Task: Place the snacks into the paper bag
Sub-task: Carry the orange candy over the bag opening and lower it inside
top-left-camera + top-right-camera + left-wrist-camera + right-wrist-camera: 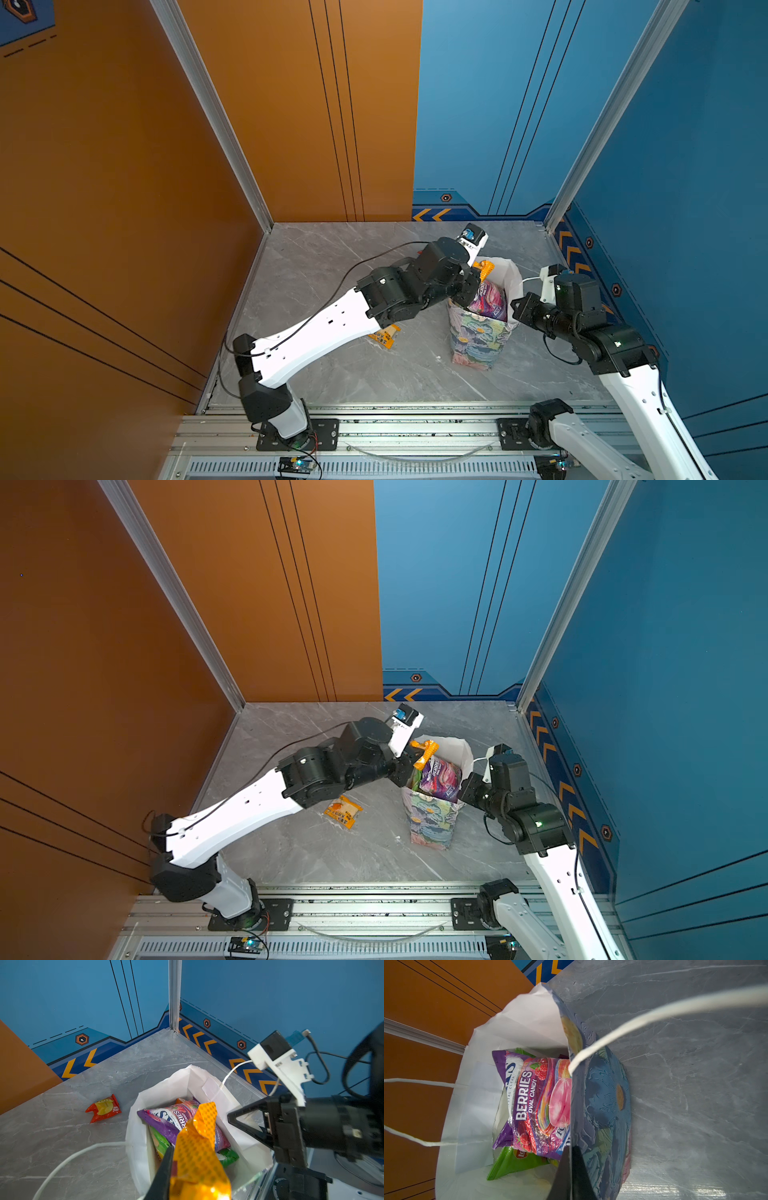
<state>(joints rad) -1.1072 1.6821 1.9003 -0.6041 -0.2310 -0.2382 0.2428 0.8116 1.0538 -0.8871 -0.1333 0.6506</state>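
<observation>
The packing looks well over halfway. The paper bag (478, 336) stands upright on the right half of the surface (374, 374), nearer its right edge than its left, with its mouth open. Inside it, in the right wrist view, a purple berries bag (529, 1101) lies on top of a green crisps bag (517, 1163). Anything deeper is hidden.

Left to do, as far as the pictures show, are three small packets. An orange sachet (343, 811) lies near the middle of the surface, just beside the left arm. A red sachet (104, 1108) lies apart from the bag on its rear-edge side and shows clearly only in the left wrist view. The third is an orange packet (197, 1147) in the air right over the bag's mouth, so the step in hand appears to be dropping it in.

The left tool (409, 766) is nearly pressed together, pinching that orange packet by its lower end. One dark finger (165, 1167) shows beside the crinkled foil, and the other is hidden behind it.

The right tool (572, 1163) is pressed together on the bag's wall at the rim, one finger inside and one outside. It seems to be holding the mouth open and the bag steady. A white cord handle (654, 1012) arcs loose past it.
</observation>
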